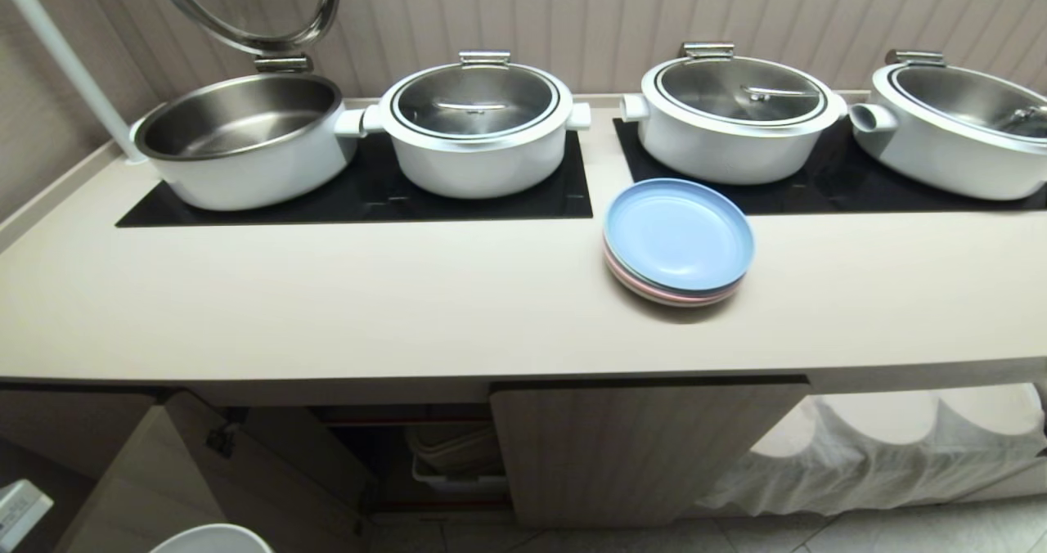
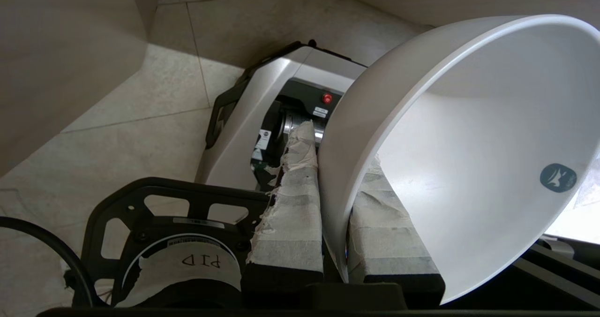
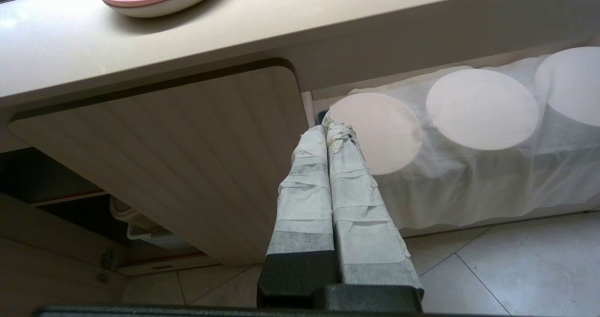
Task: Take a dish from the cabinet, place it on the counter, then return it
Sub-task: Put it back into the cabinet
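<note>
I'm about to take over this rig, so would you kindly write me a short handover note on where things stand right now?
Left gripper: shut on the white bowl, one finger each side of its wall, low by the open cabinet.
Right gripper: shut, empty, parked below the counter edge.
Done: bowl is out of the cabinet.
Left: set it on the counter, beside the plate stack or elsewhere, then return it.
</note>
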Tool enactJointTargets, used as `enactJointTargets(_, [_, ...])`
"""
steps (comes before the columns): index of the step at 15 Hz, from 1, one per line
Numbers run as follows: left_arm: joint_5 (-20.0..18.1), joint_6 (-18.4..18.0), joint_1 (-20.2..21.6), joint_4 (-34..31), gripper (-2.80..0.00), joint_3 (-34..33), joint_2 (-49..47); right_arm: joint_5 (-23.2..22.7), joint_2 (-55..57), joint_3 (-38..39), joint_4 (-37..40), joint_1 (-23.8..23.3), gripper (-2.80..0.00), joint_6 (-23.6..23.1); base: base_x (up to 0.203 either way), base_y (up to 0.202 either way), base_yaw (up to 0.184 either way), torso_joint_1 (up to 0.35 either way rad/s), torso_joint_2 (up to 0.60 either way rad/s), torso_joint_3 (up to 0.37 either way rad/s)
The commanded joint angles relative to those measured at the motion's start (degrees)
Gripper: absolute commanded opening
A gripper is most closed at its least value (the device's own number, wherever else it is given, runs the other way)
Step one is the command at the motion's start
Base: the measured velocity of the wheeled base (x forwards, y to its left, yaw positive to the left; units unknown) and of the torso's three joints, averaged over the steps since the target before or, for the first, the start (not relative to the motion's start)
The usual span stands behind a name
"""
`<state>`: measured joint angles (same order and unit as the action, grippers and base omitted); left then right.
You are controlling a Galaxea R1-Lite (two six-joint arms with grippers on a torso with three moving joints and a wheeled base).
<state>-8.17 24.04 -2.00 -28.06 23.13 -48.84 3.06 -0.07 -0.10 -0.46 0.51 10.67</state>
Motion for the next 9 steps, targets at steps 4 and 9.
enactJointTargets(4, [-0.18, 0.48, -0.02, -0.16, -2.80, 0.07, -0.03, 0.02, 0.07, 0.01, -0.06, 0.02, -2.80, 0.06, 0.000, 0.000, 0.000, -0.139, 0.30, 0.153])
enactJointTargets(9, [-0.26, 0.22, -0.02, -0.16, -2.80, -0.01, -0.12, 0.02, 0.07, 0.01, -0.06, 0.02, -2.80, 0.06, 0.000, 0.000, 0.000, -0.154, 0.32, 0.161])
